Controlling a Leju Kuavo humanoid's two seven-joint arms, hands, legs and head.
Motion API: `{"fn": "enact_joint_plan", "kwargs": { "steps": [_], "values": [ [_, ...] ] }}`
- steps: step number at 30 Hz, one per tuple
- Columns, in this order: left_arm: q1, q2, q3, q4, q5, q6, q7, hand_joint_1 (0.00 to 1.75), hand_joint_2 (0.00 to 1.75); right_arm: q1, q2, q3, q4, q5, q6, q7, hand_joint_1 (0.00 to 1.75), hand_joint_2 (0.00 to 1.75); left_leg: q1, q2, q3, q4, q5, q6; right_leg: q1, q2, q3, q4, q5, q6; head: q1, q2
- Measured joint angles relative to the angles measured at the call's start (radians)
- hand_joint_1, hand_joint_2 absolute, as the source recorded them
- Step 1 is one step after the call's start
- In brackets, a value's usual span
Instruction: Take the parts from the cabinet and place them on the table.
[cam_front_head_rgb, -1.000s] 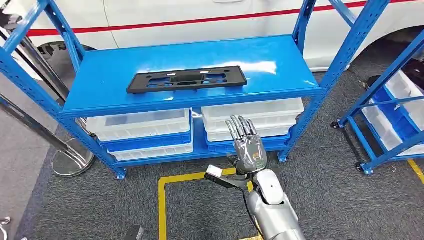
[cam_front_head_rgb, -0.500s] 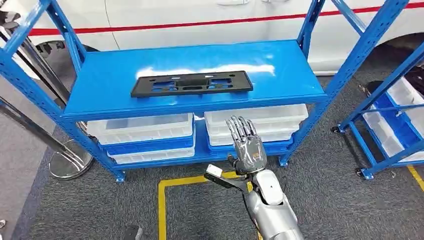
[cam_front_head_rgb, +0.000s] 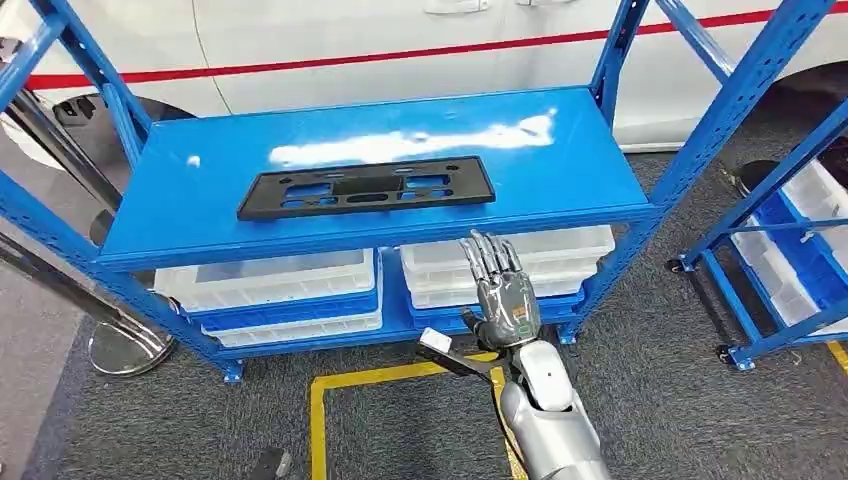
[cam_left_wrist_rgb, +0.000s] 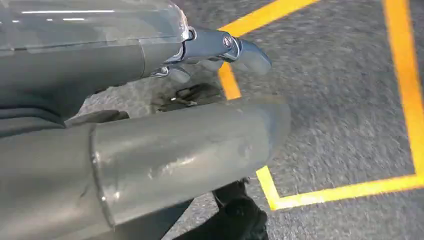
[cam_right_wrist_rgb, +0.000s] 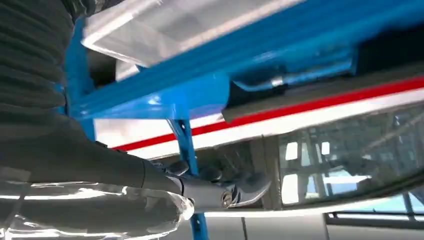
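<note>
One black flat part (cam_front_head_rgb: 366, 187) lies on the top shelf (cam_front_head_rgb: 180, 215) of the blue cabinet (cam_front_head_rgb: 620, 205), long side running across, roughly centred, nothing touching it. Below it, on the lower shelf, two stacks of white trays (cam_front_head_rgb: 270, 280) sit side by side, with blue trays under them. One right hand (cam_front_head_rgb: 505, 300) is raised in front of the cabinet, below the top shelf edge and in front of the right tray stack, fingers (cam_front_head_rgb: 485, 255) extended and apart, holding nothing. It is well apart from the part.

Head view: white car (cam_front_head_rgb: 400, 40) with a red stripe behind the cabinet, a second blue rack (cam_front_head_rgb: 790, 230) with trays at far right, a chrome stand base (cam_front_head_rgb: 125, 345) at left, yellow floor tape (cam_front_head_rgb: 400, 375) on grey carpet.

Right wrist view: same hand (cam_right_wrist_rgb: 220, 192) from behind, fingers loose and empty, looking at the front edge and upper side of the top shelf and the car's red stripe.

Left wrist view: left hand (cam_left_wrist_rgb: 215, 50) hangs over the carpet and yellow tape, fingers slightly curled with nothing in them; whether relaxed or clenched, cannot tell.

The top shelf edge stands between the right hand and the part.
</note>
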Motion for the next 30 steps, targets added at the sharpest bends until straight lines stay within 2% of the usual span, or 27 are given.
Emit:
{"fn": "enact_joint_plan", "kwargs": {
  "steps": [1, 3, 4, 5, 6, 7, 8, 9, 10, 11, 13, 14, 15, 16, 18, 19, 20, 21, 22, 23, 24, 25, 26, 27, 28, 29, 30],
  "values": [
    [-0.002, 0.000, -0.001, 0.000, 0.000, 0.000, 0.000, 0.00, 0.00, -0.001, 0.002, 0.000, 0.000, -0.003, 0.000, -0.004, 0.00, 1.75, 0.001, 0.000, -0.045, 0.073, -0.014, -0.004, 0.001, -0.001, 0.008, 0.000, -0.009, -0.004, -0.001, 0.000],
    [0.002, 0.000, -0.003, 0.001, 0.000, 0.000, 0.000, 0.00, 0.00, 0.004, 0.004, 0.000, 0.000, -0.011, 0.000, -0.015, 0.00, 1.75, 0.001, 0.000, -0.138, 0.198, -0.067, -0.007, 0.004, 0.000, 0.026, 0.000, -0.027, -0.008, 0.000, 0.000],
    [0.006, 0.000, -0.004, 0.001, 0.001, 0.000, 0.000, 0.00, 0.00, 0.007, 0.005, 0.000, 0.000, -0.016, 0.000, -0.020, 0.00, 1.75, 0.001, 0.000, -0.171, 0.224, -0.085, -0.008, 0.006, 0.001, 0.037, 0.000, -0.036, -0.009, 0.000, 0.000],
    [0.009, 0.000, -0.004, 0.001, 0.001, 0.000, 0.000, 0.00, 0.00, 0.009, 0.005, -0.001, 0.000, -0.018, 0.000, -0.024, 0.00, 1.75, 0.001, 0.000, -0.184, 0.214, -0.078, -0.005, 0.008, 0.004, 0.050, 0.000, -0.046, -0.009, 0.000, 0.000],
    [0.010, 0.000, -0.004, 0.001, 0.002, 0.000, 0.000, 0.00, 0.00, 0.009, 0.005, -0.001, 0.000, -0.022, 0.000, -0.028, 0.00, 1.75, 0.000, 0.000, -0.182, 0.169, -0.045, 0.000, 0.010, 0.005, 0.066, 0.000, -0.058, -0.008, -0.001, 0.000],
    [0.009, 0.000, -0.004, 0.001, 0.002, 0.000, 0.000, 0.00, 0.00, 0.009, 0.007, -0.002, 0.000, -0.026, 0.000, -0.031, 0.00, 1.75, -0.001, 0.000, -0.169, 0.103, 0.007, 0.009, 0.013, 0.006, 0.082, 0.000, -0.069, -0.008, 0.000, 0.000],
    [0.009, 0.000, -0.004, 0.001, 0.002, 0.000, 0.000, 0.00, 0.00, 0.009, 0.010, -0.002, 0.000, -0.027, 0.000, -0.032, 0.00, 1.75, -0.006, 0.000, -0.149, 0.018, 0.083, 0.021, 0.016, 0.006, 0.099, -0.001, -0.082, -0.007, 0.000, 0.000],
    [0.010, 0.001, -0.004, 0.001, 0.003, 0.000, 0.000, 0.00, 0.00, 0.009, 0.011, -0.003, 0.000, -0.029, 0.000, -0.033, 0.00, 1.75, -0.010, 0.001, -0.144, -0.037, 0.145, 0.031, 0.015, 0.006, 0.105, -0.003, -0.091, -0.006, 0.000, 0.000],
    [0.008, 0.003, -0.005, 0.002, 0.003, 0.000, 0.000, 0.00, 0.00, 0.009, 0.013, -0.003, 0.002, -0.030, 0.001, -0.037, 0.00, 1.75, -0.017, 0.002, -0.143, -0.035, 0.109, 0.032, 0.018, 0.009, 0.115, -0.002, -0.099, 0.005, 0.001, 0.000],
    [0.007, 0.003, -0.005, 0.002, 0.003, 0.000, 0.000, 0.00, 0.00, 0.009, 0.014, -0.005, 0.002, -0.033, 0.000, -0.040, 0.00, 1.75, -0.019, 0.000, -0.130, -0.038, 0.112, 0.035, 0.015, 0.009, 0.117, -0.004, -0.108, 0.014, 0.000, 0.000],
    [0.010, 0.003, -0.005, 0.002, 0.004, 0.000, 0.000, 0.00, 0.00, 0.009, 0.016, -0.006, 0.001, -0.035, 0.000, -0.053, 0.00, 1.75, -0.020, -0.001, -0.111, -0.054, 0.107, 0.043, 0.014, 0.007, 0.131, 0.008, -0.099, 0.020, 0.000, 0.000],
    [0.007, 0.002, -0.005, 0.002, 0.007, 0.000, -0.001, 0.00, 0.00, 0.006, 0.019, -0.008, -0.002, -0.039, -0.001, -0.059, 0.00, 1.75, -0.011, -0.003, -0.091, -0.067, 0.108, 0.045, 0.016, 0.006, 0.126, 0.020, -0.106, 0.022, -0.002, 0.000],
    [0.005, 0.002, -0.005, 0.002, 0.009, 0.000, -0.002, 0.00, 0.00, 0.003, 0.021, -0.012, -0.003, -0.044, -0.001, -0.069, 0.00, 1.75, -0.012, -0.003, -0.079, -0.074, 0.105, 0.048, 0.012, 0.006, 0.111, 0.060, -0.101, 0.028, 0.002, 0.000],
    [0.002, 0.002, -0.005, 0.002, 0.010, 0.000, -0.003, 0.00, 0.00, -0.002, 0.024, -0.019, -0.004, -0.047, -0.001, -0.079, 0.00, 1.75, -0.011, -0.003, -0.073, -0.075, 0.099, 0.053, 0.011, 0.005, 0.073, 0.119, -0.109, 0.032, 0.001, 0.000],
    [0.001, 0.003, -0.005, 0.002, 0.012, 0.000, -0.003, 0.00, 0.00, 0.002, 0.027, -0.036, -0.004, -0.049, -0.001, -0.096, 0.00, 1.75, -0.010, -0.003, -0.058, -0.075, 0.083, 0.056, 0.003, 0.004, -0.022, 0.243, -0.159, 0.041, 0.000, 0.000],
    [0.004, 0.002, -0.005, 0.002, 0.012, 0.001, -0.002, 0.00, 0.00, 0.007, 0.028, -0.045, -0.004, -0.050, -0.001, -0.106, 0.00, 1.75, -0.009, -0.004, -0.047, -0.075, 0.072, 0.055, 0.000, 0.004, -0.061, 0.276, -0.183, 0.047, 0.001, 0.000],
    [0.008, 0.002, -0.005, 0.002, 0.013, 0.001, -0.002, 0.00, 0.00, 0.011, 0.029, -0.052, -0.004, -0.050, -0.001, -0.114, 0.00, 1.75, -0.008, -0.005, -0.033, -0.075, 0.061, 0.053, -0.003, 0.003, -0.083, 0.273, -0.186, 0.050, 0.001, 0.000],
    [0.011, 0.002, -0.005, 0.003, 0.012, 0.000, -0.002, 0.00, 0.00, 0.012, 0.030, -0.058, -0.004, -0.050, -0.001, -0.122, 0.00, 1.75, -0.007, -0.006, -0.018, -0.075, 0.049, 0.051, -0.005, 0.002, -0.087, 0.240, -0.166, 0.051, 0.001, 0.000],
    [0.012, 0.002, -0.006, 0.004, 0.012, 0.000, -0.001, 0.00, 0.00, 0.013, 0.033, -0.064, -0.006, -0.050, -0.001, -0.130, 0.00, 1.75, -0.004, -0.006, 0.000, -0.074, 0.036, 0.046, -0.007, 0.001, -0.079, 0.178, -0.120, 0.054, 0.001, 0.000],
    [0.012, 0.000, -0.006, 0.004, 0.012, 0.000, -0.001, 0.00, 0.00, 0.012, 0.035, -0.073, -0.010, -0.050, -0.001, -0.138, 0.00, 1.75, -0.002, -0.006, 0.017, -0.073, 0.021, 0.040, -0.009, 0.001, -0.064, 0.102, -0.048, 0.057, 0.001, 0.000],
    [0.013, -0.001, -0.007, 0.005, 0.012, 0.000, -0.001, 0.00, 0.00, 0.013, 0.036, -0.083, -0.010, -0.051, 0.000, -0.142, 0.00, 1.75, -0.002, -0.006, 0.022, -0.074, 0.008, 0.032, -0.012, -0.002, -0.057, 0.033, 0.044, 0.058, 0.002, 0.000],
    [0.008, -0.001, -0.007, 0.005, 0.012, 0.000, 0.000, 0.00, 0.00, 0.013, 0.037, -0.095, -0.009, -0.053, 0.000, -0.147, 0.00, 1.75, -0.004, -0.009, 0.035, -0.061, -0.005, 0.027, -0.007, -0.005, -0.067, 0.019, 0.032, 0.050, -0.001, 0.000],
    [0.005, -0.001, -0.008, 0.005, 0.012, 0.002, 0.000, 0.00, 0.00, 0.015, 0.042, -0.103, -0.011, -0.055, 0.000, -0.153, 0.00, 1.75, -0.006, -0.009, 0.028, -0.069, -0.015, 0.018, -0.005, -0.004, -0.059, 0.021, 0.029, 0.039, 0.002, 0.000],
    [0.007, -0.001, -0.009, 0.005, 0.012, 0.002, 0.000, 0.00, 0.00, 0.016, 0.043, -0.107, -0.013, -0.057, 0.000, -0.156, 0.00, 1.75, -0.007, -0.007, 0.044, -0.072, -0.016, 0.009, -0.003, 0.000, -0.056, 0.021, 0.031, 0.031, 0.003, 0.000],
    [0.008, -0.001, -0.010, 0.005, 0.012, 0.002, -0.001, 0.00, 0.00, 0.014, 0.046, -0.110, -0.013, -0.060, 0.000, -0.159, 0.00, 1.75, -0.005, -0.008, 0.048, -0.061, -0.006, 0.005, -0.002, 0.003, -0.048, 0.017, 0.024, 0.023, 0.002, 0.000],
    [0.006, -0.001, -0.010, 0.005, 0.013, 0.002, -0.001, 0.00, 0.00, 0.012, 0.052, -0.113, -0.013, -0.060, 0.000, -0.160, 0.00, 1.75, -0.003, -0.007, 0.051, -0.058, -0.011, 0.000, -0.006, 0.004, -0.033, 0.015, 0.025, 0.014, 0.003, 0.000],
    [0.005, -0.001, -0.011, 0.005, 0.014, 0.003, -0.005, 0.00, 0.00, 0.011, 0.054, -0.117, -0.015, -0.060, 0.000, -0.162, 0.00, 1.75, -0.001, -0.005, 0.047, -0.025, -0.013, -0.004, -0.007, 0.003, -0.018, 0.010, 0.019, 0.008, 0.002, 0.000]
  ]
}}
